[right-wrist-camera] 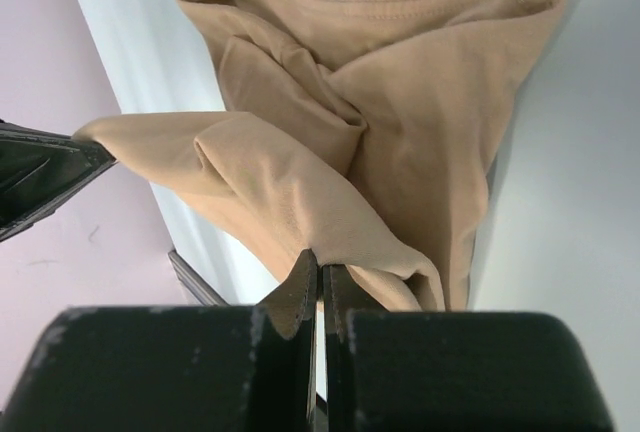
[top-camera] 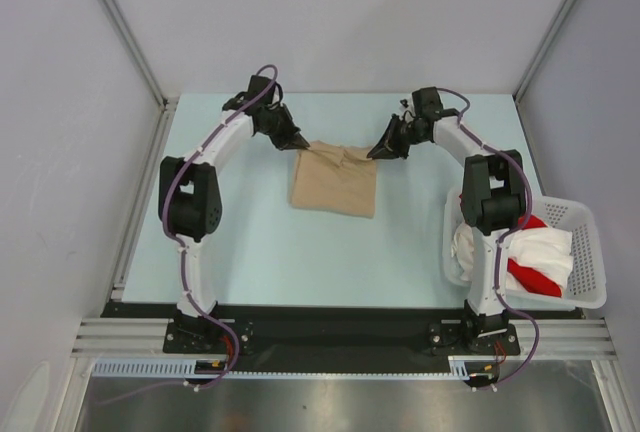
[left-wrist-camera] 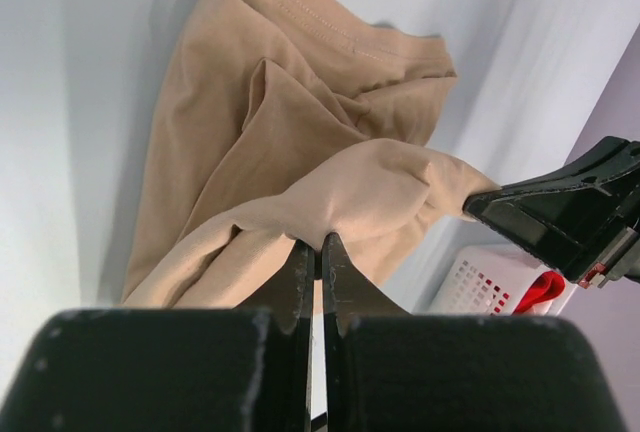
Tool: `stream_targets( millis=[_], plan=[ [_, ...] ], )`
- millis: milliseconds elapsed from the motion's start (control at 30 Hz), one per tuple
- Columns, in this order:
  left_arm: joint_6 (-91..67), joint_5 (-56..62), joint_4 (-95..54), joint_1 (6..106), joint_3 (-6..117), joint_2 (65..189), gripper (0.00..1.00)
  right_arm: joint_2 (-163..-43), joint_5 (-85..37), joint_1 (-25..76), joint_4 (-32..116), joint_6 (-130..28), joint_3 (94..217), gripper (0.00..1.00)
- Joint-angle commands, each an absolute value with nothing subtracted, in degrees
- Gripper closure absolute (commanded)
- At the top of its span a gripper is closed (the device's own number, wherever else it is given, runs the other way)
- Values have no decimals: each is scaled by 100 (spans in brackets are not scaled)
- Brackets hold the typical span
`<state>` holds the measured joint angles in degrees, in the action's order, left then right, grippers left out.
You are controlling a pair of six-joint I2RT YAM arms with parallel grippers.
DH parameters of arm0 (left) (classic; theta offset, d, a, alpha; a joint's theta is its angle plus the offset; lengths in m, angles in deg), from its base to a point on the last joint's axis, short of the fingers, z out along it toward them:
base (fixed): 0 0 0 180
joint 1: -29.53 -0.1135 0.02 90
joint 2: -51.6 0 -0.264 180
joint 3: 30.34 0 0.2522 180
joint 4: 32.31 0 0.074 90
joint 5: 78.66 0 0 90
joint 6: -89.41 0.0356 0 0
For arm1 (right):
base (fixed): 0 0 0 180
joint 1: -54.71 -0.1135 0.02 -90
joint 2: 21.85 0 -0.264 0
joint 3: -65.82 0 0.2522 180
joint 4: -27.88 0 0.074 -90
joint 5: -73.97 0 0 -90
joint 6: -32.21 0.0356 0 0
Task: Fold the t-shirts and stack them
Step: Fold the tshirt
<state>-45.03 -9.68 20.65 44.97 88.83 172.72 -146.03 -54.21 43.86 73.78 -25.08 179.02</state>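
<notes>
A beige-tan t-shirt (top-camera: 336,182) lies partly folded in the middle of the table. My left gripper (top-camera: 299,143) is shut on its far left corner, with the cloth pinched at the fingertips in the left wrist view (left-wrist-camera: 318,242). My right gripper (top-camera: 377,151) is shut on its far right corner, seen in the right wrist view (right-wrist-camera: 320,260). The held far edge is lifted and stretched between the two grippers. The shirt takes up the middle of both wrist views (left-wrist-camera: 290,122) (right-wrist-camera: 400,102). A red shirt (top-camera: 530,274) and a white shirt (top-camera: 540,248) lie bundled in the basket.
A white plastic lattice basket (top-camera: 590,242) stands at the right edge of the table, next to the right arm's base; it also shows in the left wrist view (left-wrist-camera: 480,277). Grey walls enclose the table on the left, right and far sides.
</notes>
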Motion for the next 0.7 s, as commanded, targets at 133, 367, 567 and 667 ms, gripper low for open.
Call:
stream_targets(
  millis=[133, 367, 567, 667],
  plan=[
    [-4479, -1054, 1643, 4412, 9320, 17156, 100, -14419, -5523, 4443, 7258, -2281, 18206, 100],
    [-4506, -1082, 1775, 4412, 9777, 17474, 100, -14543, -5558, 4460, 7267, -2237, 18435, 100],
    [-4690, -1186, 1355, 4412, 9777, 17552, 100, -14639, -5567, 4566, 7126, -2087, 18514, 100],
    [-4787, -1283, 1072, 4412, 9786, 17649, 100, -14692, -5576, 4610, 7144, -2052, 18593, 100]
  ],
)
